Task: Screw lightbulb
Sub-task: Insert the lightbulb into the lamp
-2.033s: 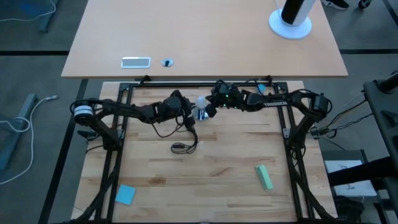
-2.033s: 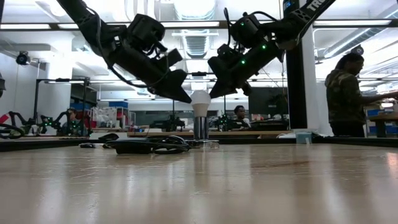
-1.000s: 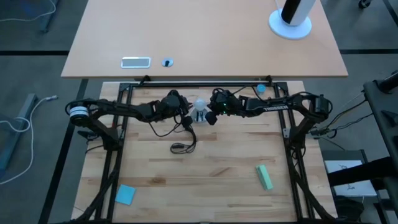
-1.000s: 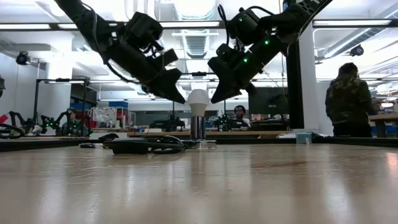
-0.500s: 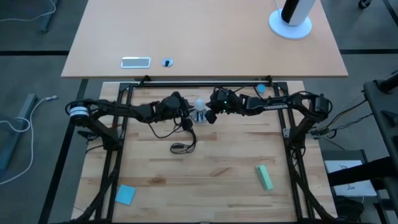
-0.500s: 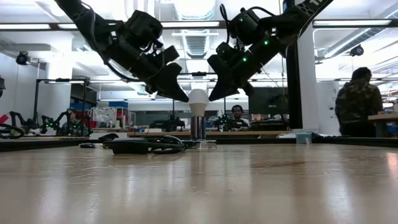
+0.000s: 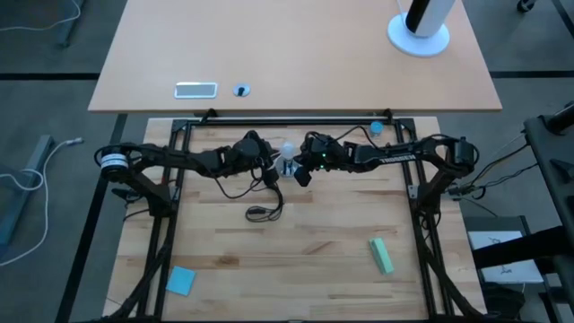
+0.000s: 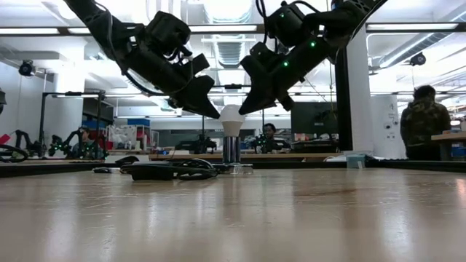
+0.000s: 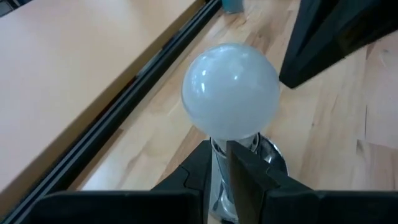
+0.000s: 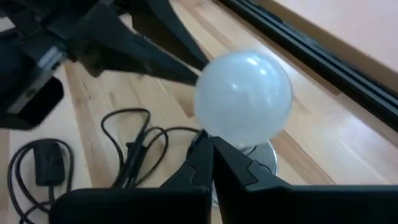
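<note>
Moved a little against the bulb, the shut, empty right gripper faces the near-closed, empty left gripper; turn it gently, keeping it upright in the socket.

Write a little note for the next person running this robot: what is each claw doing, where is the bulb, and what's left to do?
Left gripper: fingers nearly together, tips beside the frosted white pear-shaped lightbulb, holding nothing.
Right gripper: shut, empty, tip at the bulb's other side.
The bulb stands upright in the round silver metal socket near the table's far edge; the socket's black cord trails toward the middle.
Done: bulb is sitting in the socket.
Left: I cannot tell whether it is screwed fully home; check, tighten if loose, then back both arms away.
</note>
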`<action>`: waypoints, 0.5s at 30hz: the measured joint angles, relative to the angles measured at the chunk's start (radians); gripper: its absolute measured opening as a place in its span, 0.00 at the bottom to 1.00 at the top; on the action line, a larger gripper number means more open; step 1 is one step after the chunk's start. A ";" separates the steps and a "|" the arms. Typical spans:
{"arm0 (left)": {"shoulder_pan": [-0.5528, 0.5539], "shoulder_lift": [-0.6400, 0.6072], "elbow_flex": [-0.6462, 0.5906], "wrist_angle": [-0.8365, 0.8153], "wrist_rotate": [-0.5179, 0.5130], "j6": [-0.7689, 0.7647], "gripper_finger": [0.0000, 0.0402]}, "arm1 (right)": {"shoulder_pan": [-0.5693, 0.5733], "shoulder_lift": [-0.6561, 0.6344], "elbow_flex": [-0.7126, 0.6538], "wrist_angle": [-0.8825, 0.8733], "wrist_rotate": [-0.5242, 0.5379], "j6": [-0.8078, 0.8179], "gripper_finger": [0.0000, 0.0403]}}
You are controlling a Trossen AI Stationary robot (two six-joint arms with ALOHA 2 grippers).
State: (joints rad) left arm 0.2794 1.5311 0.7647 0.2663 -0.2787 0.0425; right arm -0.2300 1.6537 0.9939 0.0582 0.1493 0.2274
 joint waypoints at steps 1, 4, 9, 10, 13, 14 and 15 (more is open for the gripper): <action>0.000 0.000 0.000 -0.007 0.000 0.000 0.10 | -0.001 -0.001 0.000 -0.013 0.003 0.000 0.00; -0.002 -0.007 -0.001 -0.031 0.000 -0.010 0.10 | -0.004 -0.002 0.000 -0.047 0.013 0.001 0.00; -0.003 -0.008 -0.001 -0.053 0.000 -0.034 0.10 | -0.007 -0.002 0.000 -0.063 0.074 -0.013 0.00; -0.005 -0.008 -0.001 -0.052 0.000 -0.038 0.10 | -0.010 -0.002 0.000 -0.064 0.080 -0.015 0.00; -0.017 -0.013 -0.001 -0.056 0.000 -0.045 0.10 | -0.022 -0.002 0.000 -0.064 0.082 -0.020 0.00; -0.020 -0.017 -0.001 -0.057 0.000 -0.045 0.10 | -0.027 -0.002 0.000 -0.065 0.083 -0.024 0.00; -0.023 -0.022 -0.001 -0.058 0.000 -0.045 0.10 | -0.031 -0.002 0.000 -0.065 0.084 -0.027 0.00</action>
State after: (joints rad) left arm 0.2564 1.5091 0.7635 0.2085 -0.2787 -0.0021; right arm -0.2608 1.6520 0.9939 -0.0067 0.2336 0.2004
